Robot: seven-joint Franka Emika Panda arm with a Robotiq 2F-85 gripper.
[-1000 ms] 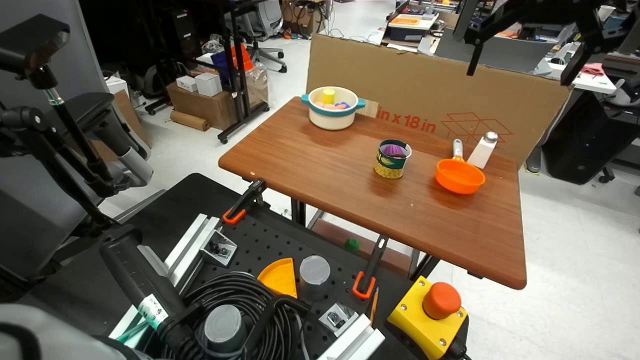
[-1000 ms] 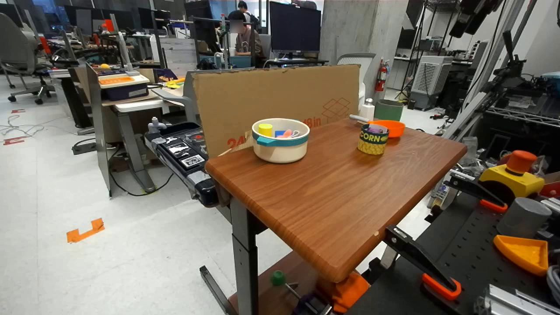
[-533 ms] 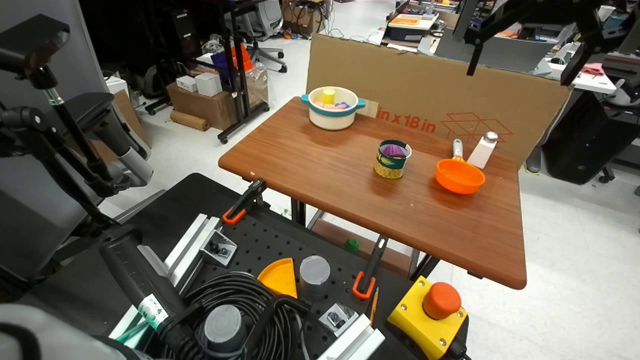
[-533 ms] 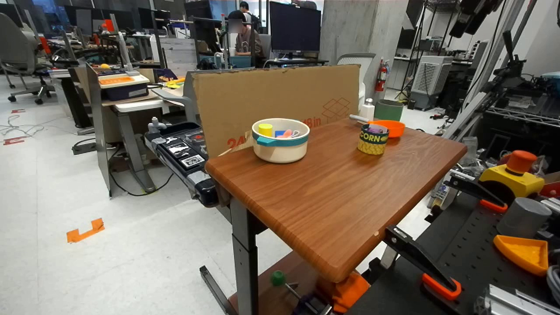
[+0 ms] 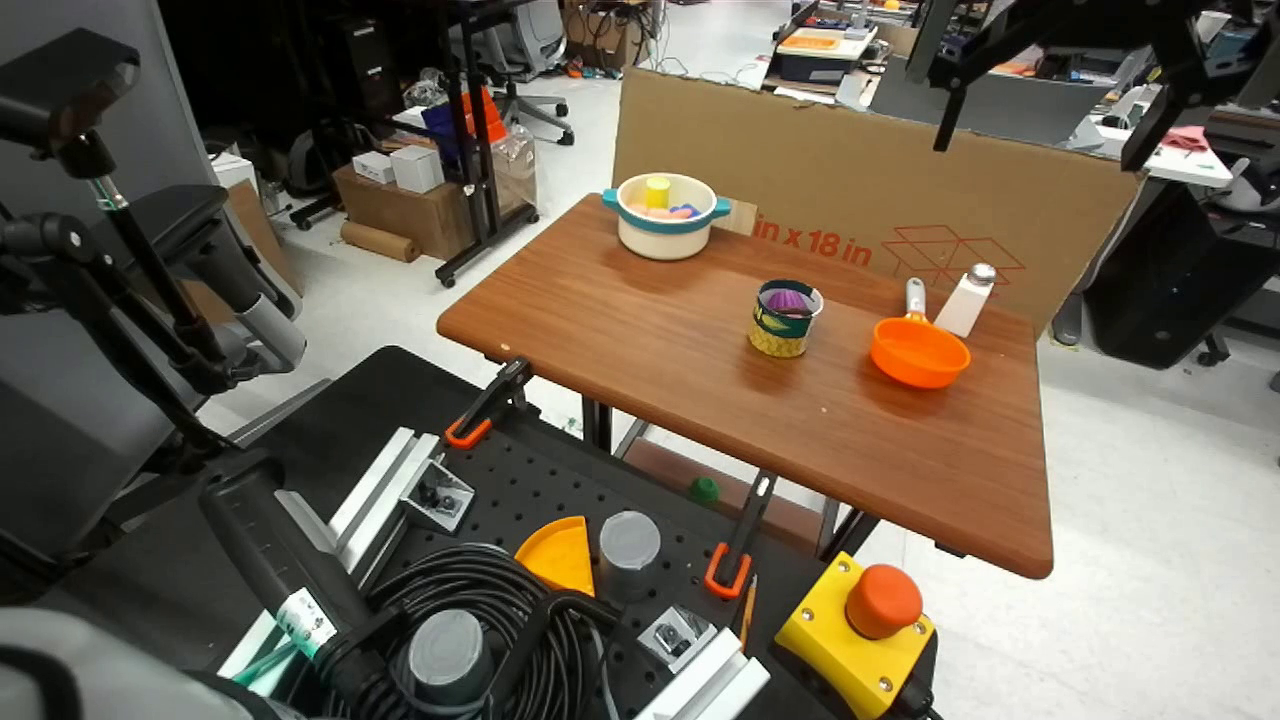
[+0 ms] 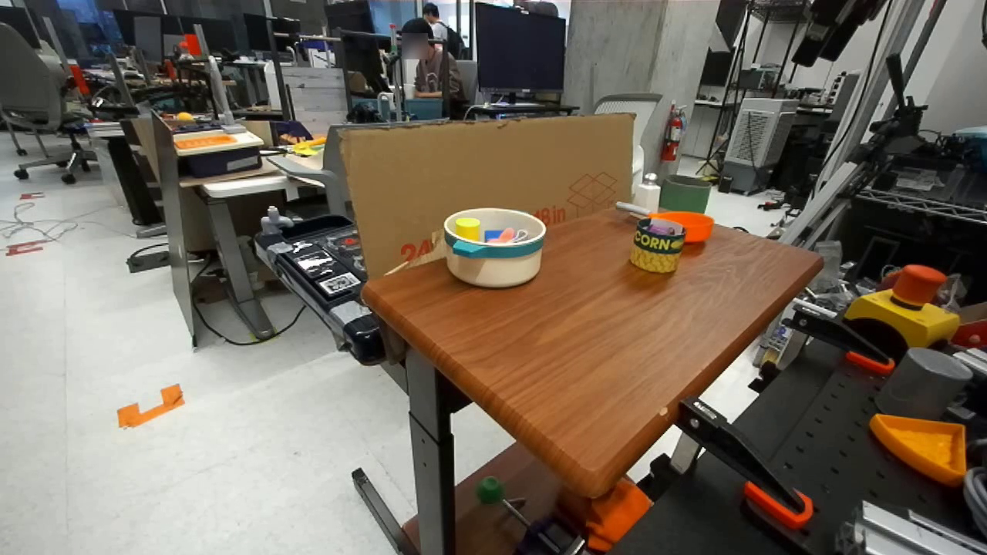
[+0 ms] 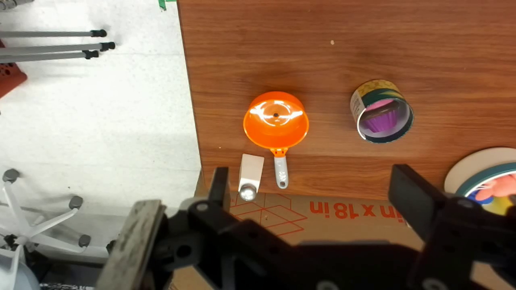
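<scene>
The hand (image 5: 1036,157) hangs spread wide above the surface (image 5: 620,330), where an orange pan (image 5: 918,355) sits beside a white shaker (image 5: 964,304); I read "CORN" on a can (image 6: 657,250) nearby, "in x 18 in" on the cardboard (image 5: 750,150) behind.

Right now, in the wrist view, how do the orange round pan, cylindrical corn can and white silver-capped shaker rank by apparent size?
1. Orange pan, counting its handle
2. Corn can
3. White shaker, clearly smallest
</scene>
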